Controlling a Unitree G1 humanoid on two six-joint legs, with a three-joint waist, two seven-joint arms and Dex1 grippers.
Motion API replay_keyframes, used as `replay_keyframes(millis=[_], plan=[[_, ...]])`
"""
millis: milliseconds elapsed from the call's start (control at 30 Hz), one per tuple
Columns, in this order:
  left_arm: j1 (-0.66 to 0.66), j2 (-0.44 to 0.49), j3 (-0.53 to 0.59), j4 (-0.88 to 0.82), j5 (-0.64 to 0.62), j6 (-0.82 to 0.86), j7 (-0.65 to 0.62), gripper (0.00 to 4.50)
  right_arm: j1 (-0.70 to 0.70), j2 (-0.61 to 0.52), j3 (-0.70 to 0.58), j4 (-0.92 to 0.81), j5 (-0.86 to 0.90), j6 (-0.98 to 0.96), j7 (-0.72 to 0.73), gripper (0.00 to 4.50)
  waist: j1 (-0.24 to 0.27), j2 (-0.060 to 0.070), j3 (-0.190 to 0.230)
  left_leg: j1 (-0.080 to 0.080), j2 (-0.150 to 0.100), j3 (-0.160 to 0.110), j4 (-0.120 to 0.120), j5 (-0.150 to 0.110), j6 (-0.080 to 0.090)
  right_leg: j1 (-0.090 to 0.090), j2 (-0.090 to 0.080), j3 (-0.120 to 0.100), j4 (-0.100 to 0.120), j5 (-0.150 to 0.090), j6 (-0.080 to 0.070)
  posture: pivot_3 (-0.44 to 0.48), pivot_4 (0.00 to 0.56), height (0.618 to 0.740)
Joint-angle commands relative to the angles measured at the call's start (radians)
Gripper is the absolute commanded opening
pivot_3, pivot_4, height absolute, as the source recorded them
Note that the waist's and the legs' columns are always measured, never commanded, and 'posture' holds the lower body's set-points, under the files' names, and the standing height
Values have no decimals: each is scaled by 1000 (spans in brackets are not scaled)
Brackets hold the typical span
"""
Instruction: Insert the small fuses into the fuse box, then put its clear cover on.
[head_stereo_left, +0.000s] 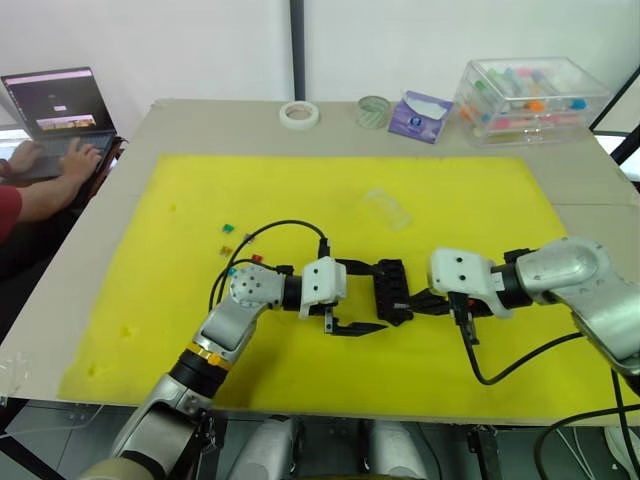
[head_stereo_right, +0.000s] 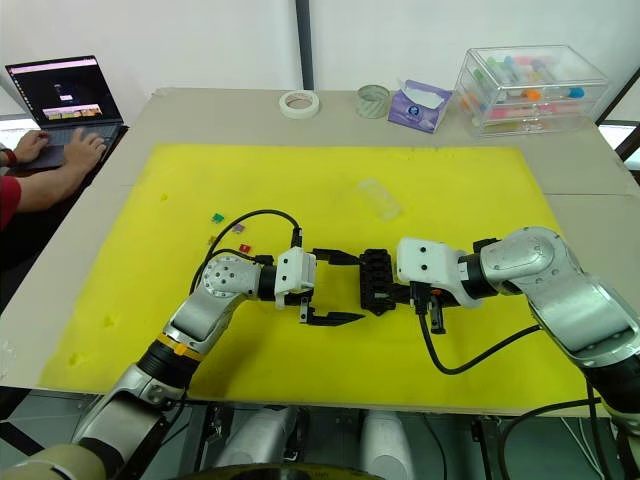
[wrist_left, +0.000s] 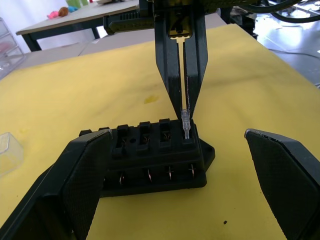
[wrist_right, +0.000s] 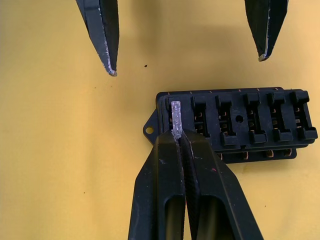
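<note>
Grey and translucent, a small fuse (wrist_right: 176, 116) is pinched between the closed fingers of the right hand (wrist_right: 178, 137), held over the end slot of the fuse box (head_stereo_left: 392, 291); the grip appears meant to press it straight down. The box lies on the yellow foam mat (head_stereo_left: 480, 205), towards the near edge of the counter (head_stereo_left: 200, 125). The left hand (head_stereo_right: 335, 288) is spread wide open on the box's other side, touching nothing, seemingly ready to brace it. The remaining fuses (head_stereo_left: 232, 238) lie nearer the left edge, the clear cover (head_stereo_left: 387, 208) further back. The fuse's seating is revealed by the wrist views, not the head views.
</note>
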Motion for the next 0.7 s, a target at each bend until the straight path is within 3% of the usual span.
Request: replay_keyframes(millis=[33, 700], plan=[[-15, -9, 1, -8, -2, -21, 1, 4476, -5, 4, -9, -39, -3, 6, -13, 0, 0, 0, 0, 0, 0, 0, 0, 0, 0, 0, 0, 0, 0, 0, 0, 0, 150, 740], [-12, -9, 1, -10, 0, -21, 0, 4476, 13, 8, 21, -64, -37, 15, -43, 0, -1, 0, 0, 0, 0, 0, 0, 0, 0, 0, 0, 0, 0, 0, 0, 0, 150, 740]])
